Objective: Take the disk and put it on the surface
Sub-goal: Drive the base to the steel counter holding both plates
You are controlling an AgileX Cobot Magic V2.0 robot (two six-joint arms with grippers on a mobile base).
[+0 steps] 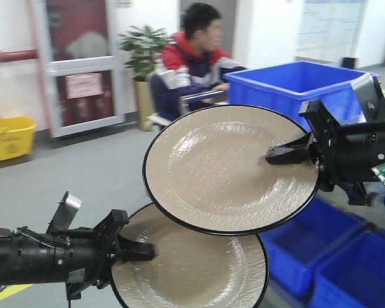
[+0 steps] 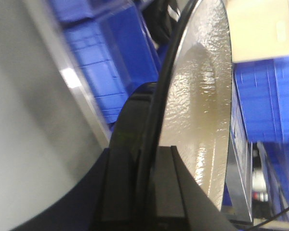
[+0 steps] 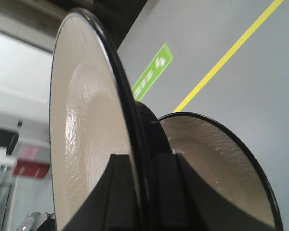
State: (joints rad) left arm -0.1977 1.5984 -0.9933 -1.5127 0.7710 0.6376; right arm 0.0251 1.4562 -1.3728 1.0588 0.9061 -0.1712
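Both arms carry plates aloft. The right gripper (image 1: 273, 154) clamps the rim of the upper plate (image 1: 224, 170), and the left gripper (image 1: 144, 251) clamps the lower plate (image 1: 199, 273) ahead of it. Grabbing looks done; next, each must be lowered flat onto the unseen tabletop.

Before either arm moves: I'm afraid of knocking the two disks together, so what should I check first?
1. Left claw shut on the lower disk rim: ok.
2. Right claw shut on the upper disk rim: ok.
3. Gap between the two disks: cannot tell; they overlap in the front view.
4. Surface visible for placing: not ok; no view shows it.
5. Person away from both arms: ok, seated farther back.
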